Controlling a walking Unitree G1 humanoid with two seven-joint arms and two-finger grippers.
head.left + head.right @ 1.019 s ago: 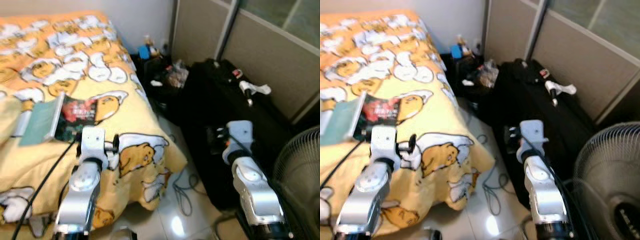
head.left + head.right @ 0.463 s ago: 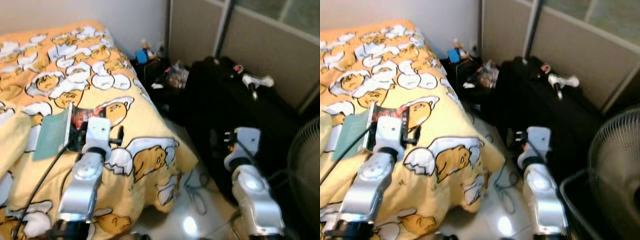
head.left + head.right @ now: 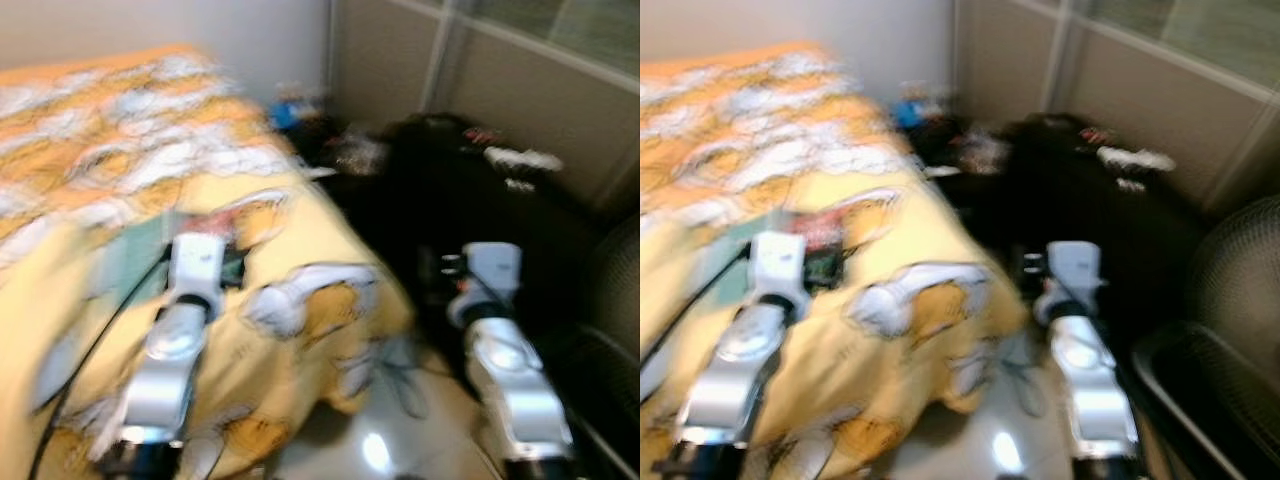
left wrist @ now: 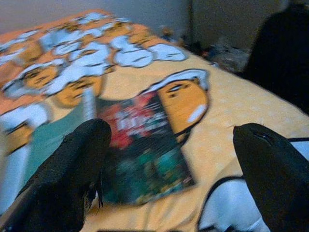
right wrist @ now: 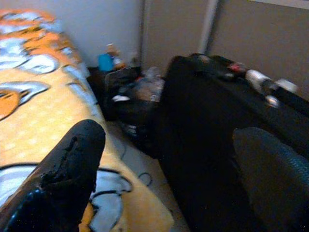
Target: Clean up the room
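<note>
On the yellow cartoon-print bedspread a thin red-and-green glossy magazine lies flat just ahead of the left gripper, fingers spread; likely light, floppy, slippery, best pinched at its free edge.

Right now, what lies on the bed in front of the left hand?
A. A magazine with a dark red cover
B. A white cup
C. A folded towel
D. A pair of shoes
A: the left wrist view shows the open left hand facing a dark red magazine lying flat on the yellow bedcover.
</note>
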